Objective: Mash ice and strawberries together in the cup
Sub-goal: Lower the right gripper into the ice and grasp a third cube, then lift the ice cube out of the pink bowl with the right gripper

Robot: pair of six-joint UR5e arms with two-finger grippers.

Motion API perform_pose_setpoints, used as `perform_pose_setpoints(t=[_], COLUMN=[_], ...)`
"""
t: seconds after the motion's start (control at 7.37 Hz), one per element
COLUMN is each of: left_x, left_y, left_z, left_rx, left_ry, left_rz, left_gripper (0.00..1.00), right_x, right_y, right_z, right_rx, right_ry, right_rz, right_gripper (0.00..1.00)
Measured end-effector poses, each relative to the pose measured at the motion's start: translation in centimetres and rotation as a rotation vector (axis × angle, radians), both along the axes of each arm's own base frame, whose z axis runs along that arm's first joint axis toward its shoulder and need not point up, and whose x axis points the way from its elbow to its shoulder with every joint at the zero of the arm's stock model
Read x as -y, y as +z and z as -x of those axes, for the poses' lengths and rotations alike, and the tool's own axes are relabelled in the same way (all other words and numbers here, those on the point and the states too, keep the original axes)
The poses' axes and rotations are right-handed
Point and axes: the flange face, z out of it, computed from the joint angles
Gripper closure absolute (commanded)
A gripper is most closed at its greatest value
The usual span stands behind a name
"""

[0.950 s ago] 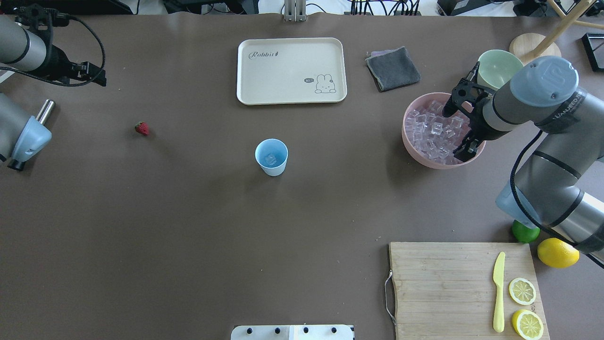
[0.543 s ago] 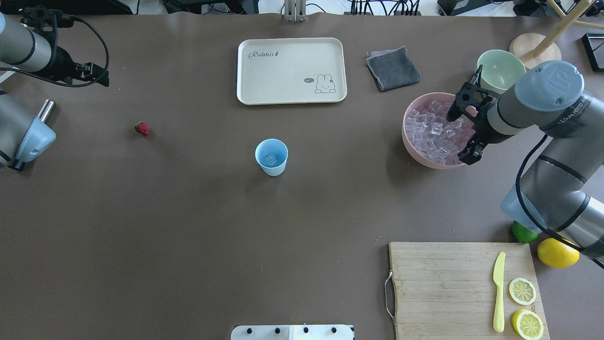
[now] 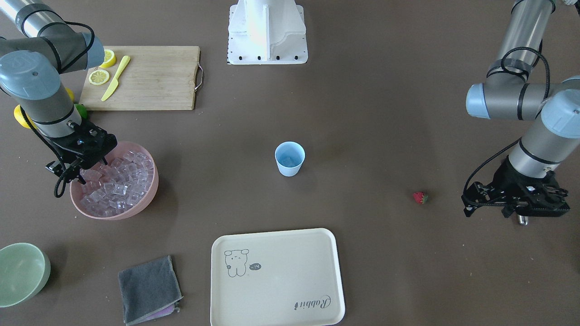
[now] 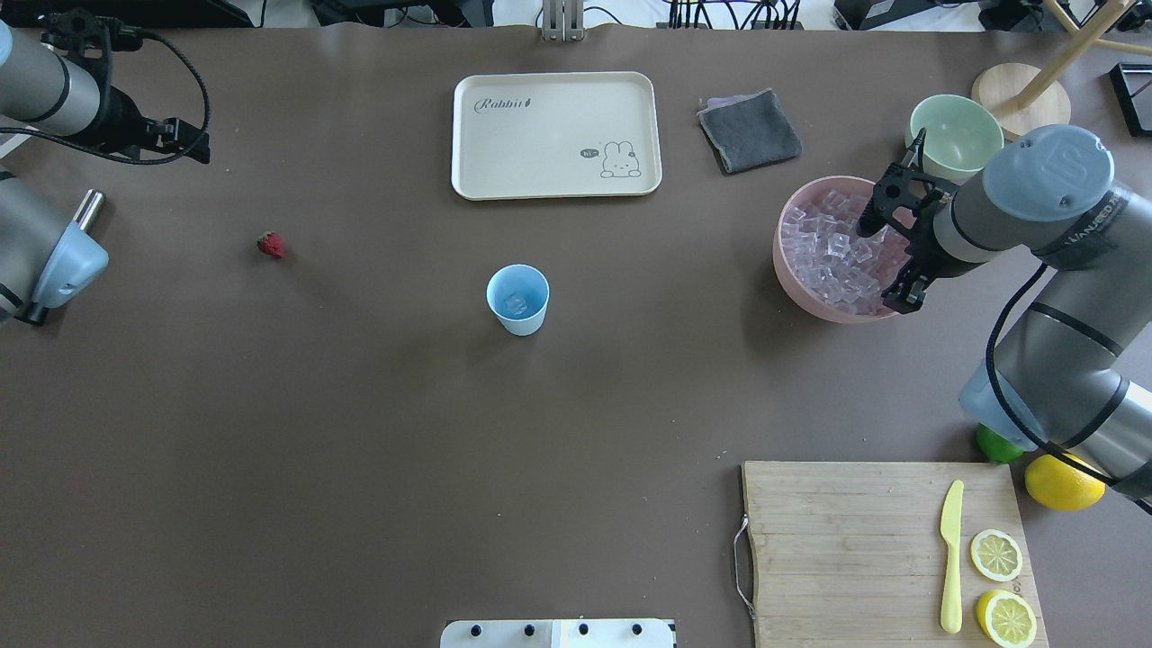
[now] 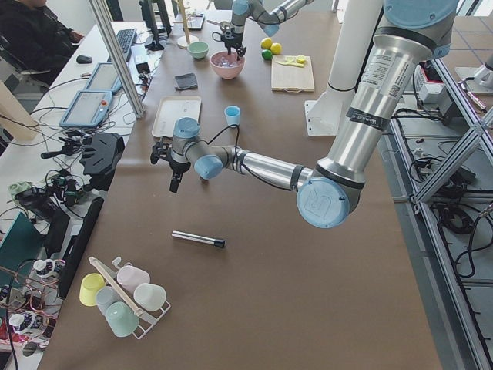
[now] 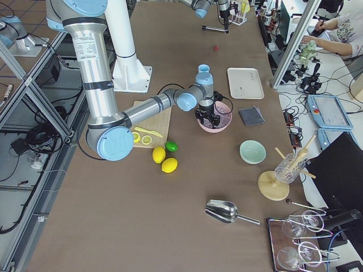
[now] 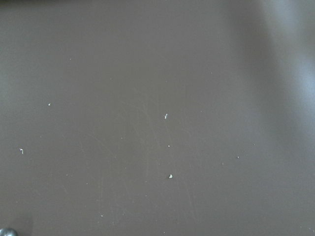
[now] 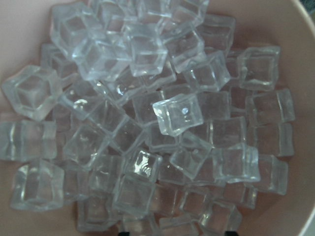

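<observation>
The light blue cup (image 4: 517, 301) stands upright mid-table with one clear ice cube (image 4: 515, 305) inside. Many more ice cubes (image 4: 832, 256) fill the pink bowl (image 4: 786, 279) to its right. My right gripper (image 4: 886, 261) hangs open over the bowl's right side, and its fingers straddle the cubes without holding any. In the right wrist view, the ice (image 8: 177, 113) fills the frame. The strawberry (image 4: 270, 245) lies alone on the table, left of the cup. My left gripper (image 4: 193, 148) hovers at the far left, beyond the strawberry, open and empty.
A cream tray (image 4: 556, 135) and a grey cloth (image 4: 749, 130) lie at the back. A green bowl (image 4: 954, 135) stands behind the pink one. A cutting board (image 4: 846, 540) holds a yellow knife and lemon slices; a lemon (image 4: 1062, 481) and lime (image 4: 999, 444) sit beside it. A metal rod (image 5: 199, 239) lies at the left end.
My right gripper has slid a little toward the pink bowl's right rim and is still open. The left arm has shifted slightly. The cup and the strawberry have not moved.
</observation>
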Motion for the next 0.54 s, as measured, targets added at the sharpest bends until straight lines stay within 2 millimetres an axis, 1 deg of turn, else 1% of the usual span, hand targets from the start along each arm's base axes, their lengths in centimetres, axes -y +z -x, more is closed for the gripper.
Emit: perform_pose_setpoints(t=[0.14, 0.27, 0.41, 0.54], left_x=[0.00, -0.02, -0.06, -0.11], left_y=[0.02, 0.05, 0.07, 0.06], left_z=[0.00, -0.08, -0.19, -0.31], left_rx=[0.000, 0.001, 0.001, 0.000], left_ry=[0.000, 0.001, 0.003, 0.004], left_rz=[0.000, 0.001, 0.002, 0.002], left_gripper=[0.02, 0.02, 0.02, 0.02], right_x=[0.02, 0.03, 0.03, 0.03], right_y=[-0.11, -0.23, -0.32, -0.46], right_z=[0.02, 0.02, 0.00, -0.01], right_rx=[0.001, 0.003, 0.005, 0.008], right_ry=[0.003, 0.007, 0.013, 0.017], right_rz=[-0.001, 0.001, 0.003, 0.004], right_gripper=[0.64, 0.69, 0.70, 0.75])
